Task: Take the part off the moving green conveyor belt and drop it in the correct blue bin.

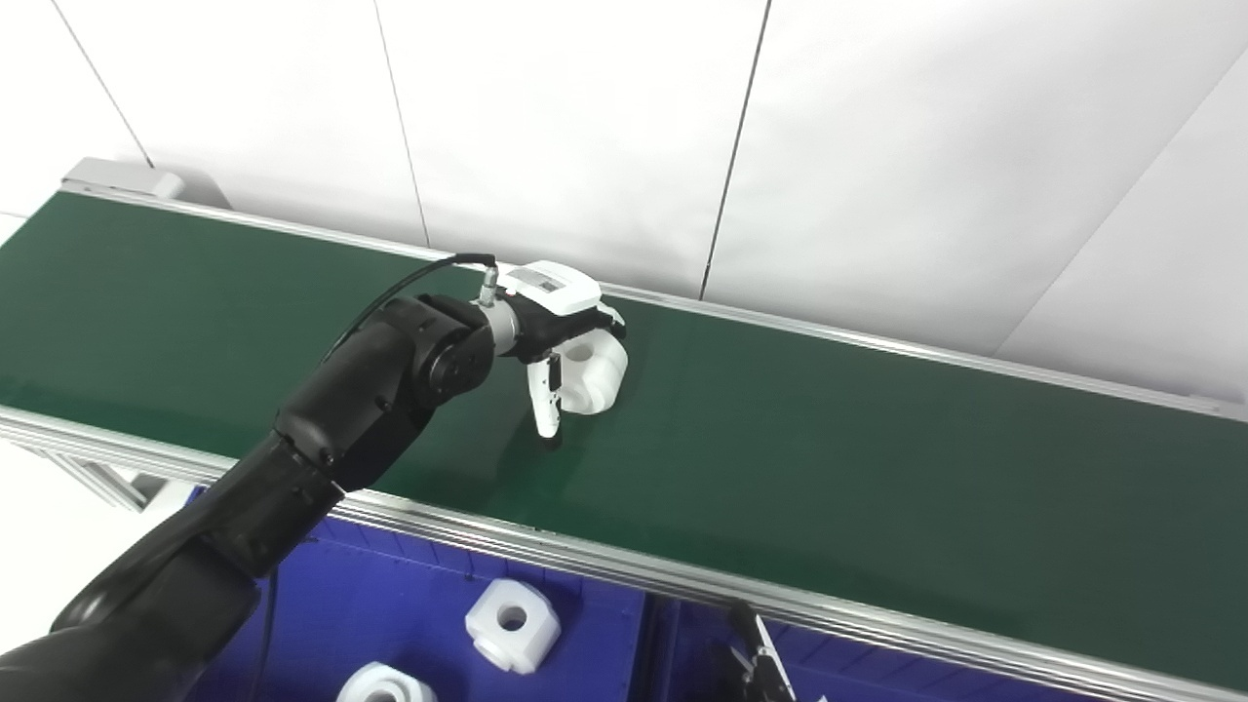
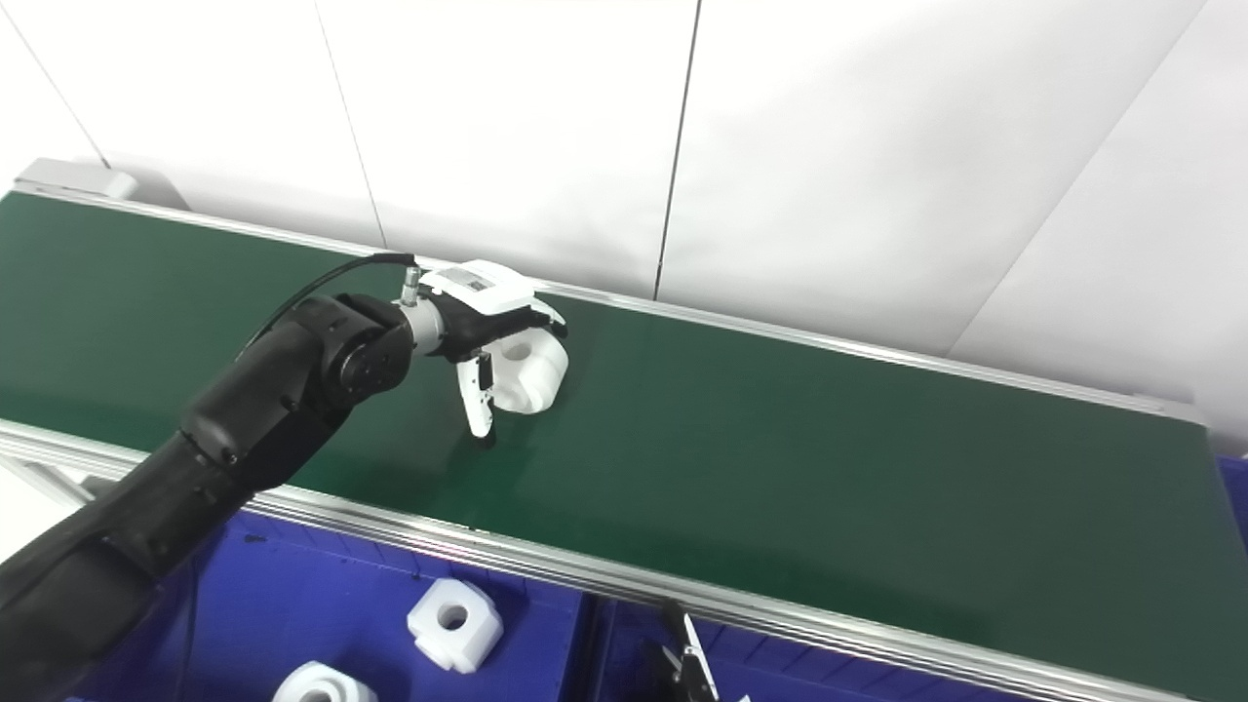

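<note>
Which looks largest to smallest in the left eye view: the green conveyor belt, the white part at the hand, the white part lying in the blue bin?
1. green conveyor belt
2. The white part at the left hand and the white part lying in the blue bin look alike; nearness differs, so unranked.

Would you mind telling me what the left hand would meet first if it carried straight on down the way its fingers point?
Probably the green belt: the left hand points downward around the white part.
</note>
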Controlling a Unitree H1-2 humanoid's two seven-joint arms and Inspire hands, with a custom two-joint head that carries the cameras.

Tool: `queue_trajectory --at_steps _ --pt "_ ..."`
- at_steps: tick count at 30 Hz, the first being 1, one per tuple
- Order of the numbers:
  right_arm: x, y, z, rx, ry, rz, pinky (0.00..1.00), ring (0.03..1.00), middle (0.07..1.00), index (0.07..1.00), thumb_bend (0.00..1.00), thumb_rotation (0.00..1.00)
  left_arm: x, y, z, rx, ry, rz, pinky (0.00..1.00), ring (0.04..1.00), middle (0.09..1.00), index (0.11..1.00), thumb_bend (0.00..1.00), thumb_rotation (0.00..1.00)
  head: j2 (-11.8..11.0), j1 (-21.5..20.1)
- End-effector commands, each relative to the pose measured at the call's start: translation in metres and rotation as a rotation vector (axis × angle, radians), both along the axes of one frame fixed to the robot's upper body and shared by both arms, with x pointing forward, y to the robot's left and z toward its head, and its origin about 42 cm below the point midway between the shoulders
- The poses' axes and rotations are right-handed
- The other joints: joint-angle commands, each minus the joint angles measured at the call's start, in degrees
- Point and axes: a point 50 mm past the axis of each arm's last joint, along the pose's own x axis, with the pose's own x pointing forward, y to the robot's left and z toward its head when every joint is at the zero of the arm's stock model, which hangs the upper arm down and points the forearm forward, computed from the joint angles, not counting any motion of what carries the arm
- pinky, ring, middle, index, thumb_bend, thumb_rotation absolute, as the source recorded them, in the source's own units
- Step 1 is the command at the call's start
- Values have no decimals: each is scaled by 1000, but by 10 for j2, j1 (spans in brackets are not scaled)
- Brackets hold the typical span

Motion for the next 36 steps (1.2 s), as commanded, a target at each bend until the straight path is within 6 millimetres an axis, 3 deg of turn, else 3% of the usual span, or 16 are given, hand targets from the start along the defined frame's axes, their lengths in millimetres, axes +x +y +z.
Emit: queue_trajectory --at_steps 1,5,8,9,10,15,19,25,31,33,36 --pt "0 4 9 30 -38 4 921 910 983 1000 917 974 11 1 18 -25 -130 -17 809 844 849 822 996 106 1 1" --pt "-1 5 11 38 -37 8 925 911 986 1000 913 970 14 -2 2 -112 -171 -19 766 797 800 776 982 90 4 -5" --pt "-2 5 12 37 -40 8 935 910 981 1000 912 971 14 -7 -16 -243 -215 -30 527 604 658 659 880 24 5 -8" --pt "-2 6 12 37 -40 6 932 907 977 1000 911 971 13 -9 -22 -278 -226 -34 432 517 545 577 669 9 5 -9" --pt "-2 6 12 37 -40 4 919 905 975 1000 909 969 12 -12 -28 -307 -234 -35 348 432 471 542 567 3 5 -9" --pt "-3 8 13 39 -38 3 908 902 972 1000 899 965 8 -24 -46 -388 -240 -26 279 364 430 518 521 0 7 -12" --pt "-3 9 14 41 -33 6 928 907 968 1000 901 964 7 -31 -52 -413 -234 -31 330 420 465 504 521 0 8 -14" --pt "-2 11 15 31 -38 13 919 898 964 1000 896 965 3 -39 -59 -451 -134 -23 313 382 433 520 518 0 9 -18" --pt "-1 11 14 24 -43 12 907 879 950 1000 890 972 0 -39 -58 -450 -105 -15 243 302 475 491 524 0 9 -19" --pt "-1 11 14 24 -43 13 912 879 956 1000 892 970 0 -38 -56 -448 -107 -18 271 339 426 515 519 0 11 -18" --pt "-2 11 15 20 -42 17 921 879 969 1000 886 972 -2 -34 -46 -462 -127 -30 320 387 430 517 520 0 16 -15"
